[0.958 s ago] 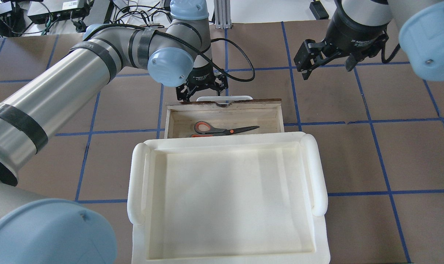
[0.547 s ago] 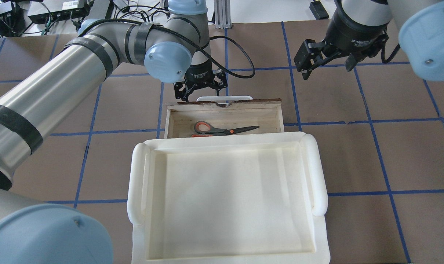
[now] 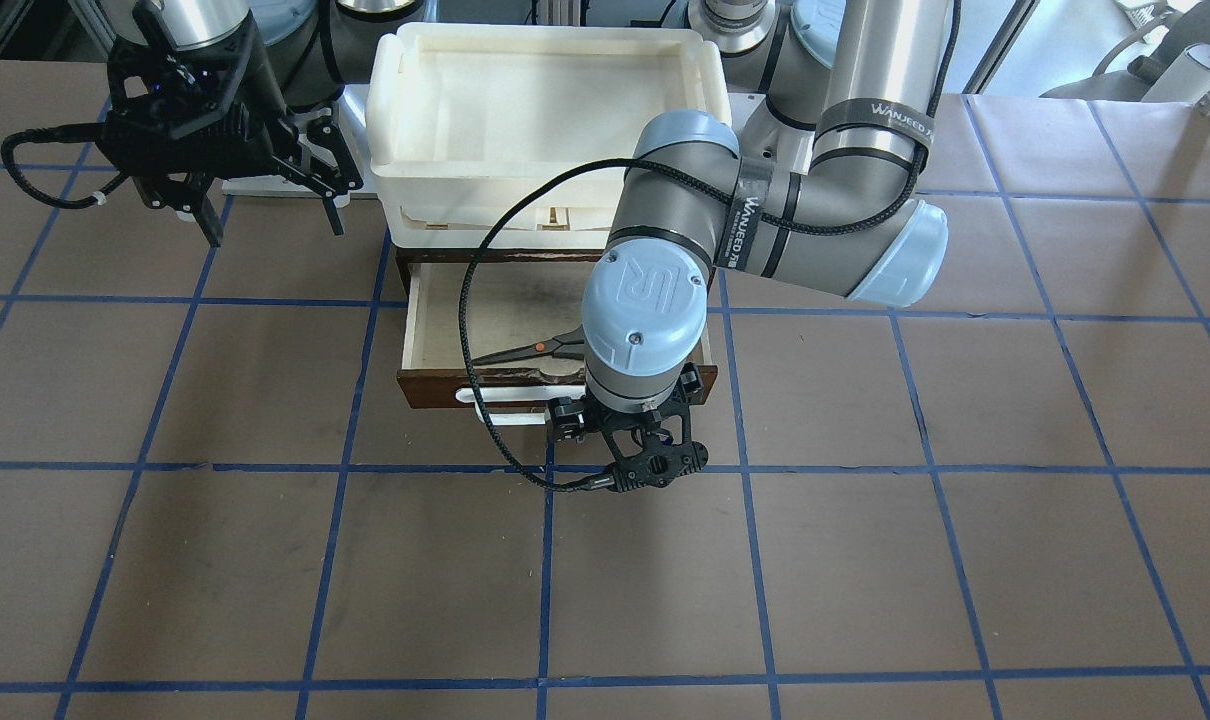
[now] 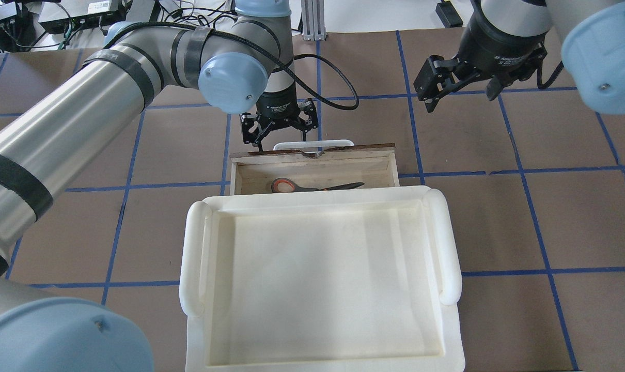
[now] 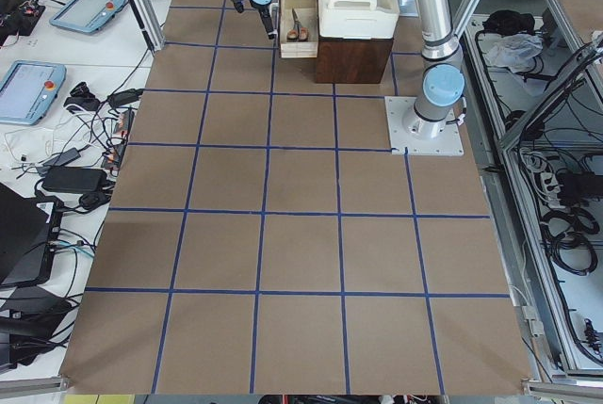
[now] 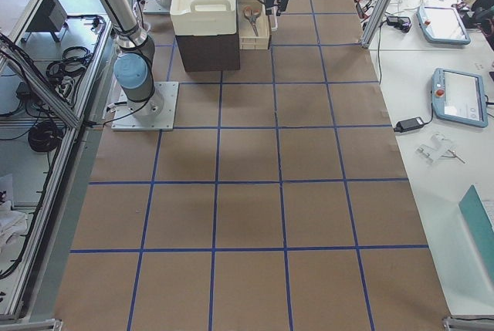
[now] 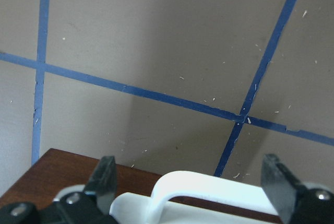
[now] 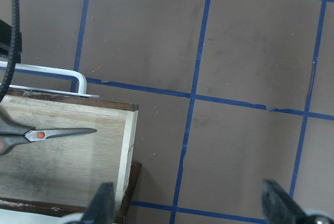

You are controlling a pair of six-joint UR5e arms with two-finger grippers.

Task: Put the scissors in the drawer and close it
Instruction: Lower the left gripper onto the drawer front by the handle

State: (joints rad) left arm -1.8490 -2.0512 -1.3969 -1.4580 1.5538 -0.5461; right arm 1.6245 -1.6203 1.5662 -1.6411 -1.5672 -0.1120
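The scissors (image 4: 315, 186) lie flat inside the open drawer (image 4: 312, 155), partly hidden under the white tray; they also show in the front view (image 3: 535, 348) and the right wrist view (image 8: 47, 134). The drawer's white bar handle (image 4: 312, 141) faces away from the robot. My left gripper (image 4: 280, 132) is open and points down at the handle, which lies between its fingers in the left wrist view (image 7: 190, 174). In the front view the left gripper (image 3: 630, 418) stands just in front of the drawer (image 3: 412, 330). My right gripper (image 4: 459, 88) is open and empty, raised off to the right of the drawer.
Stacked white plastic trays (image 4: 193, 258) sit on top of the dark cabinet above the drawer, also in the front view (image 3: 385, 90). Brown table paper with blue tape grid lines (image 4: 519, 170) surrounds the cabinet. The left arm's black cable (image 3: 465, 330) loops over the drawer.
The drawer has slid a little in toward the cabinet, so less of the scissors shows beyond the tray. The left arm has shifted at the handle. The right arm has not moved.
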